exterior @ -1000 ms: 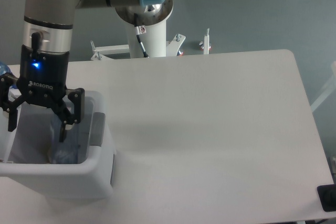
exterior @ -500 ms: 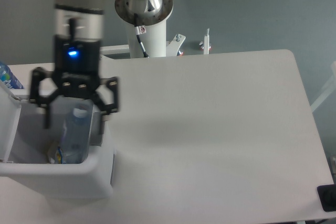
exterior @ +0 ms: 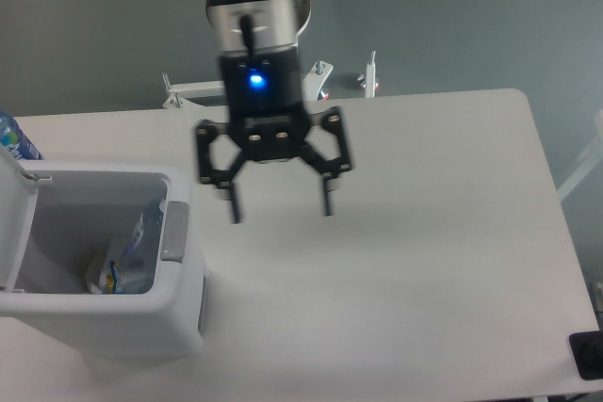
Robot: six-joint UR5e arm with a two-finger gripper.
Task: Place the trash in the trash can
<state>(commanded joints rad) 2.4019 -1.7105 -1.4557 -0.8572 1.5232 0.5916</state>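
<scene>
**Step in hand.** You are past the drop, by the look of it. The gripper (exterior: 279, 211) hangs over bare table (exterior: 424, 233), to the right of the bin (exterior: 179, 298), well clear of its rim. The claw is spread wide and carries nothing.

**Trash.** The crushed bottle (exterior: 143, 247) leans against the bin's right inner wall, cap end up. At its foot, on the bin floor, lies a pale crumpled piece with a bit of colour on it, probably the wrapper (exterior: 102, 277); too small for you to be sure. No trash shows on the table top.

**Bin.** Lid (exterior: 17, 223) open, hinged up on the left side. Grey latch (exterior: 174, 231) on the right rim.

**Other items.** An uncrushed bottle with a blue label (exterior: 13, 139) stands at the left edge of view, behind the lid; not part of your job.

**Next move.** If both pieces are indeed inside, as they seem to be, nothing is left for you to pick; your arm need only retire clear of the bin. Confirm the pale piece is the wrapper before you call it done.

**Change from earlier.** A second ago the gripper stood low inside the bin, fingers open around the bottle. Half a second ago it had risen above the rim, bottle left behind. Now it has swung right, out over the table. The bottle has settled lower against the wall.
</scene>
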